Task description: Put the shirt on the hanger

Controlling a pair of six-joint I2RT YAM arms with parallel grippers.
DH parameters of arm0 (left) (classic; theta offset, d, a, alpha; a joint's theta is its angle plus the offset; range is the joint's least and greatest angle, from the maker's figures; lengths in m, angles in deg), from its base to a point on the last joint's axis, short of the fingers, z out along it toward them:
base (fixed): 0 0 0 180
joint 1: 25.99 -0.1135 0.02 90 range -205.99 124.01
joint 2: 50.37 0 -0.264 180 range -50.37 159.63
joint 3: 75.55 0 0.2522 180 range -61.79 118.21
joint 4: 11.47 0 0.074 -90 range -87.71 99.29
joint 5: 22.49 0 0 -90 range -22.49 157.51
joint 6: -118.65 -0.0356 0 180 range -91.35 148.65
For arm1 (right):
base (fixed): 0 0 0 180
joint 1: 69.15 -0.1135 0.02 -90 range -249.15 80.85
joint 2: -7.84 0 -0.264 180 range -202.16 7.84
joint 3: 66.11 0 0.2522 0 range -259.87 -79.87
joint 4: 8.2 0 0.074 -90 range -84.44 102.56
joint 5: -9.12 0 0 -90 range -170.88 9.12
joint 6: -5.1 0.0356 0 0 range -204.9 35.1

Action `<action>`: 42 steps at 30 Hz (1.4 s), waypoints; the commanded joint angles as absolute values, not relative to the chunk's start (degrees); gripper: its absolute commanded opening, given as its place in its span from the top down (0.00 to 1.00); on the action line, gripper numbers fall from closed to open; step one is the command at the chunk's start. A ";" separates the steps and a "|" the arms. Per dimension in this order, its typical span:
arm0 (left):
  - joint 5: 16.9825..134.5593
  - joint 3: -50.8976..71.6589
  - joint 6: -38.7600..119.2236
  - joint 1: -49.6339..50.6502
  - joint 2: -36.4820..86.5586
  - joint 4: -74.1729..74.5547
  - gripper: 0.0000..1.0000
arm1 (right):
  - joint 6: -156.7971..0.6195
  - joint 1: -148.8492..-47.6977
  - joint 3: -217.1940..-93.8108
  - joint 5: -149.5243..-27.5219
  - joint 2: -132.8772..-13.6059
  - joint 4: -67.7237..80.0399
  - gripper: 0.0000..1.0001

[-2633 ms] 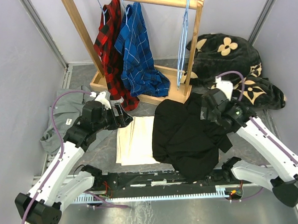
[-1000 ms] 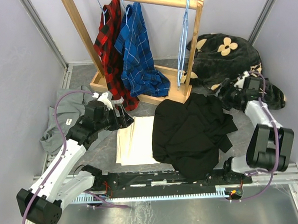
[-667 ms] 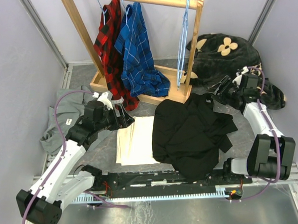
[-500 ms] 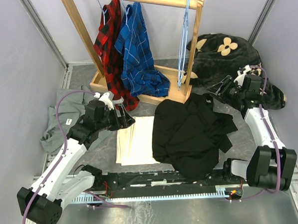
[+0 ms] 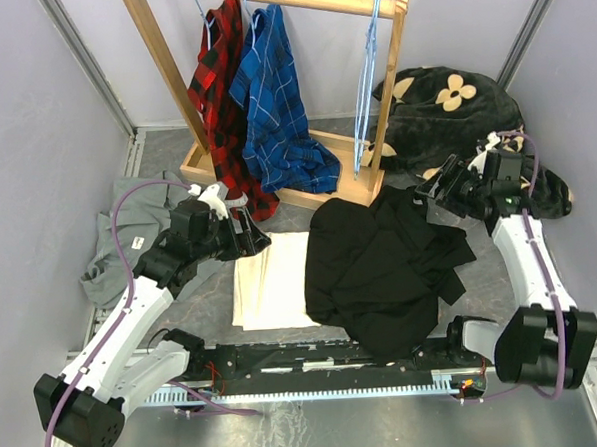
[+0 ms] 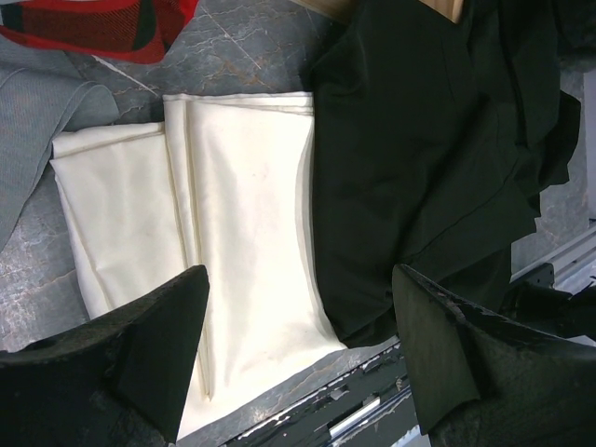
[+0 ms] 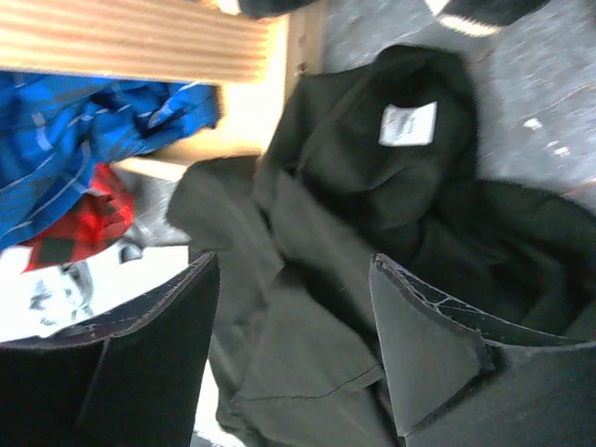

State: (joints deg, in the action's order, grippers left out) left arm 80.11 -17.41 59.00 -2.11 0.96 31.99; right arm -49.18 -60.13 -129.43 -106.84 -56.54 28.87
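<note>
**Spotter:** Your right end effector [image 5: 439,190] has moved a little further back at the shirt's far right corner. Its jaws stand apart with nothing between them.

**Coach:** Directly under it you have the shirt [image 7: 317,233], its collar facing you and the white label [image 7: 407,124] showing. The shirt lies crumpled on the surface [image 5: 487,289], just in front of the wooden rack [image 5: 155,61].

**Spotter:** Your left end effector [image 6: 296,279] has hardly budged. It is wide open and empty, hovering over the cream cloth [image 6: 233,223] beside the shirt's left edge.

**Coach:** The hanger [image 5: 367,85] hangs on the rack's rail, well apart from both arms.

**Spotter:** You look to be lining up a collar pick. Come down just beside the label and pinch the neckline only, not a bunched fold. That should keep the neck hole free for the hanger.

**Coach:** Mind the flowered blanket [image 5: 452,100] close behind your right wrist, since it could snag as you lift.
</note>
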 commanded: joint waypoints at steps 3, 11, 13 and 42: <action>80.64 -16.00 58.12 -2.14 -0.43 31.07 0.15 | -61.17 -60.16 -138.30 -107.24 -68.93 34.66 0.22; 80.58 -16.73 58.27 -2.13 -0.51 31.11 0.15 | -67.86 -63.67 -141.33 -113.91 -77.25 34.53 0.18; 80.52 -16.62 58.21 -2.17 -0.49 31.23 0.15 | -69.27 -64.35 -141.64 -114.45 -77.81 34.96 0.18; 73.76 -9.68 54.23 -2.22 -2.05 37.96 0.15 | -61.24 -70.73 -153.15 -93.49 -46.00 39.74 1.00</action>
